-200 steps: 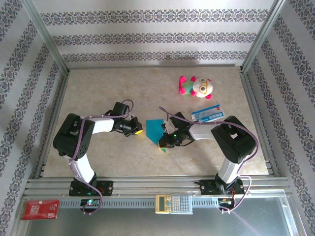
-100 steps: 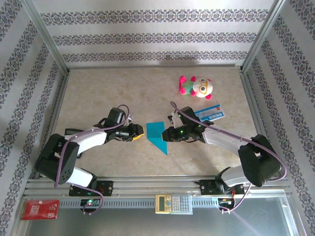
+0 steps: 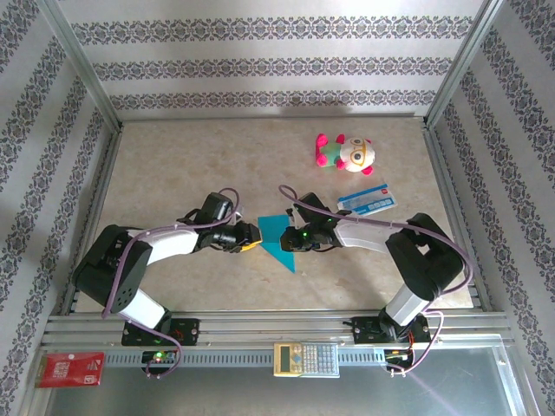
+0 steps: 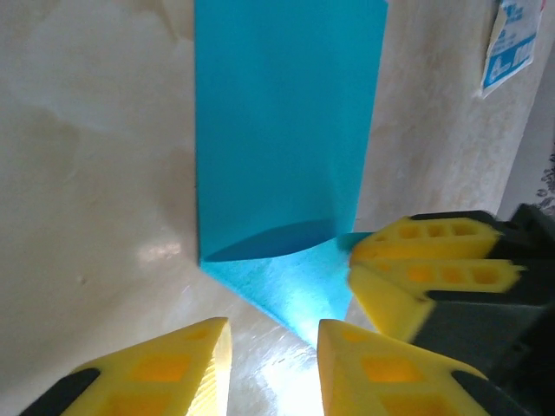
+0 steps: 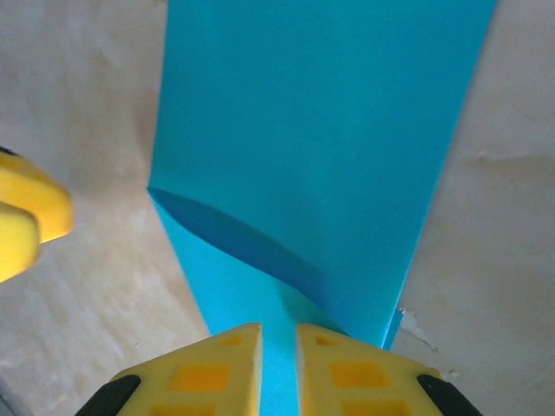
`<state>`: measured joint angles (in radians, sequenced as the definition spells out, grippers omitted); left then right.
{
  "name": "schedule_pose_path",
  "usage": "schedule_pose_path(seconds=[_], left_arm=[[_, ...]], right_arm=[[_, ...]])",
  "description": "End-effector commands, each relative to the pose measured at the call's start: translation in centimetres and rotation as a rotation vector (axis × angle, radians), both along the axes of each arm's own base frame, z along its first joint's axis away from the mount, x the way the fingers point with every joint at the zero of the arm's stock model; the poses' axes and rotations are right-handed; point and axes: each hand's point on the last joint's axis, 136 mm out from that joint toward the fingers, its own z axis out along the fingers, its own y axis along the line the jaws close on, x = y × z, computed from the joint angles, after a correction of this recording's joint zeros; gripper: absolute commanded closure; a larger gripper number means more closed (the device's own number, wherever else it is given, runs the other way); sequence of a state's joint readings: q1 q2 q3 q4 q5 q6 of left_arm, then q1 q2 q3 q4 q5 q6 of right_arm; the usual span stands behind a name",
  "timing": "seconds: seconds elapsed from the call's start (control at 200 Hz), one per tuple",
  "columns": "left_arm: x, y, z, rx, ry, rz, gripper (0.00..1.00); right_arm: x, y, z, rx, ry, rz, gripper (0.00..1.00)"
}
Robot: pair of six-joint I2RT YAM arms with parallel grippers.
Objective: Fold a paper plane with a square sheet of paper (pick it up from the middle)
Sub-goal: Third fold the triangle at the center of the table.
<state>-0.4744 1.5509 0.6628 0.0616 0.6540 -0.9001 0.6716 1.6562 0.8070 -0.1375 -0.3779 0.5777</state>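
Closer than a moment ago, the left fingers (image 3: 248,236) and right fingers (image 3: 291,241) are hovering narrowly parted, flanking the light, floppy square sheet of paper (image 3: 270,230), probably best pinched at its middle.

Sheet of paper (image 3: 276,232): plain teal-blue, no print. It is darker in the shadow under the fold and paler where glare hits the lower flap.
Left tool (image 3: 250,236), right tool (image 3: 291,240): yellow fingers, black bodies.
Arms (image 3: 169,243): white and black. Cables (image 3: 297,200): purple.
Counter (image 3: 191,165): beige, faint marbling.
Card (image 3: 364,198): white with blue print.
Plush toy (image 3: 345,152): pink, white face, green and yellow touches.
Walls (image 3: 277,65): pale, with dark ornamental bands.
Calculator (image 3: 305,358): yellowish, grey keys.
Packet (image 3: 69,368): red.
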Motion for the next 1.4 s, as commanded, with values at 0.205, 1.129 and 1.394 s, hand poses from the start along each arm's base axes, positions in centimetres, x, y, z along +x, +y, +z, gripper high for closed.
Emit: schedule_pose_path(seconds=[0.205,1.129,1.394], left_arm=[[1.0,-4.7,0.5,-0.095,0.010,-0.074,0.90],[-1.1,-0.8,-8.4,0.203,0.129,-0.111,1.00],[-1.1,0.2,-9.2,0.240,0.145,-0.101,1.00]], right_arm=[[-0.1,-0.1,1.3,0.063,-0.022,0.026,0.82],[-8.6,-1.3,-3.7,0.074,0.278,0.131,0.91],[-11.8,-3.2,-4.0,0.038,0.311,0.109,0.92]])
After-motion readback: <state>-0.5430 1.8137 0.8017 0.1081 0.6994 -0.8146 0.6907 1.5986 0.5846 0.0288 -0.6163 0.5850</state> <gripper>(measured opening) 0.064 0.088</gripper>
